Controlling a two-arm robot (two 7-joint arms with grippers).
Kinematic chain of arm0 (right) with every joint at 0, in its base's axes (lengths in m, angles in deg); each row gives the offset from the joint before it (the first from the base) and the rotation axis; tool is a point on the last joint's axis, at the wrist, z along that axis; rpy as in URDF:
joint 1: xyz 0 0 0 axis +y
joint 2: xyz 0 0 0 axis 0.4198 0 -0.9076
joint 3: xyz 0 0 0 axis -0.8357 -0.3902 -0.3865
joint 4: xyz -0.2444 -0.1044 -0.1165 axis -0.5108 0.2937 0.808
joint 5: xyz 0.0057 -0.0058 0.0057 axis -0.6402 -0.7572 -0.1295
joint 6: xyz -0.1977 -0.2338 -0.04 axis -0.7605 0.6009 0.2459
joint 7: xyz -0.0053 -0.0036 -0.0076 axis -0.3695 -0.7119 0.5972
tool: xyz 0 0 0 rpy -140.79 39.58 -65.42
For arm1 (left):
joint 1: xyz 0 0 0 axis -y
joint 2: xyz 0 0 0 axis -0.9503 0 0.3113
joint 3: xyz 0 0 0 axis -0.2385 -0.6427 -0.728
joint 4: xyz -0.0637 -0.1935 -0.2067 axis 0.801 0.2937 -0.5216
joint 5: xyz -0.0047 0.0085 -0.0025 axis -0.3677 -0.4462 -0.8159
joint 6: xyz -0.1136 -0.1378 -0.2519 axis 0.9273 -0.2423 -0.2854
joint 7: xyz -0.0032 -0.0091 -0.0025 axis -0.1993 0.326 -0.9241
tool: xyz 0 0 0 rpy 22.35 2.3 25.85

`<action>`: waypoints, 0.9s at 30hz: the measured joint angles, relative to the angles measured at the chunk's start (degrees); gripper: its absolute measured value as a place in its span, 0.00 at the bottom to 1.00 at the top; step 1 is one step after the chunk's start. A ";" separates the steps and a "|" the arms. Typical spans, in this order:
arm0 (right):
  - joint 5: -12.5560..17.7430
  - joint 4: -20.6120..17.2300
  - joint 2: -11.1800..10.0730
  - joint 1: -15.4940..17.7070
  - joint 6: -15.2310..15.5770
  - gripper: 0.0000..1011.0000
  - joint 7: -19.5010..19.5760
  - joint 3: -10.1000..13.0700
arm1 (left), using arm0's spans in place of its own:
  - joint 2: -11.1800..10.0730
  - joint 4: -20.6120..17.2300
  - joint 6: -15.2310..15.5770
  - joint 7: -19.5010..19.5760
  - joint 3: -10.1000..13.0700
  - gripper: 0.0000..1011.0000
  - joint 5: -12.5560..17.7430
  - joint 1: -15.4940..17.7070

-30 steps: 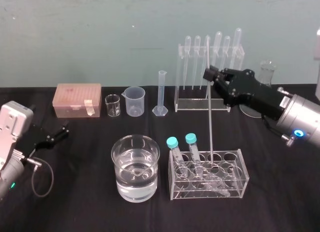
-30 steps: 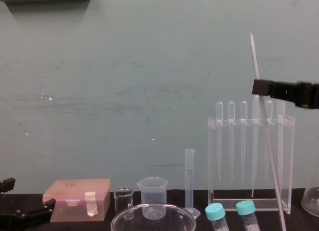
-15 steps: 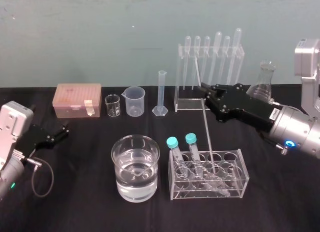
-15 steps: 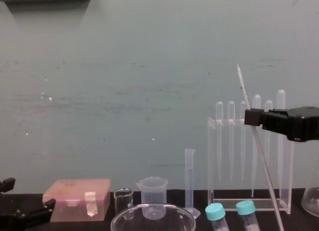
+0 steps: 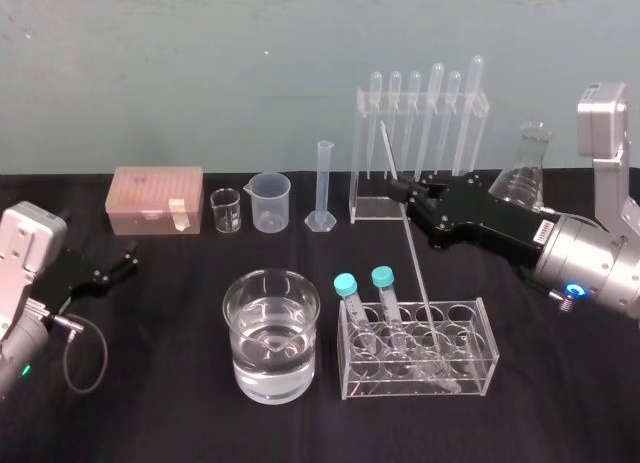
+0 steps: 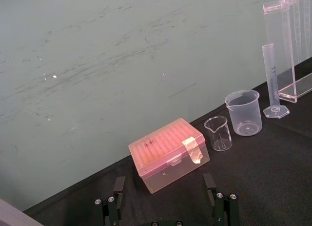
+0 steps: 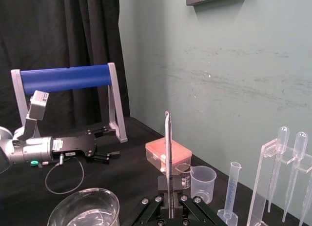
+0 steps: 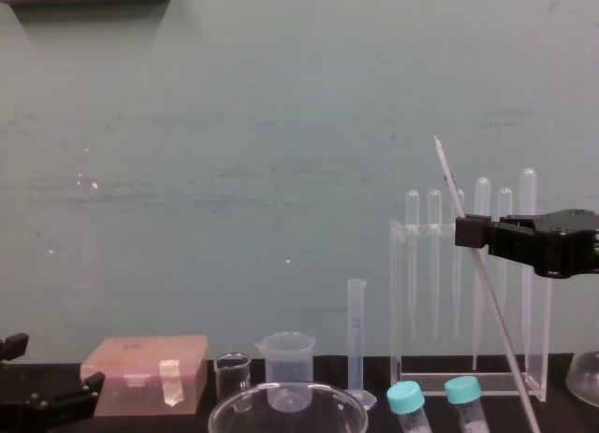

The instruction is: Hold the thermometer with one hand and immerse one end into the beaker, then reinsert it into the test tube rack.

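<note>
Toward the table's right edge we had the right gripper [image 5: 405, 193] clamped high on the thermometer [image 5: 415, 268], lower end in the low tube rack [image 5: 480, 353] by the front edge, prob. leaving length for dipping. The beaker [image 5: 230, 333] sat beside that rack, the pipette rack [image 5: 385, 211] near the back edge, and the left gripper [image 5: 122, 263] idle w/ fingers apart by the left edge.

Black jaws, silver wrists [image 5: 592, 255], blue ring light [image 5: 574, 289], looping black cable [image 5: 88, 355].

No readable text, faint unreadable marks on graduated cylinder [image 6: 273, 74], illegible scrawl on pink box [image 6: 165, 155]
</note>
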 joint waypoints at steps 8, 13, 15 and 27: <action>0.03 0.00 -0.06 0.01 0.05 0.05 0.00 0.04 | 0.00 0.00 0.00 0.00 0.00 1.00 0.00 0.00; 0.03 0.00 -0.09 0.04 0.14 0.16 0.01 0.04 | 0.00 0.00 0.00 0.00 0.00 1.00 0.00 0.00; 0.03 0.00 -0.10 0.05 0.14 0.19 0.01 0.04 | 0.00 0.00 0.00 0.00 0.00 1.00 0.00 0.00; 0.08 -0.03 -0.15 0.06 0.14 0.58 0.01 0.04 | 0.00 0.00 0.00 0.00 0.00 1.00 0.00 0.00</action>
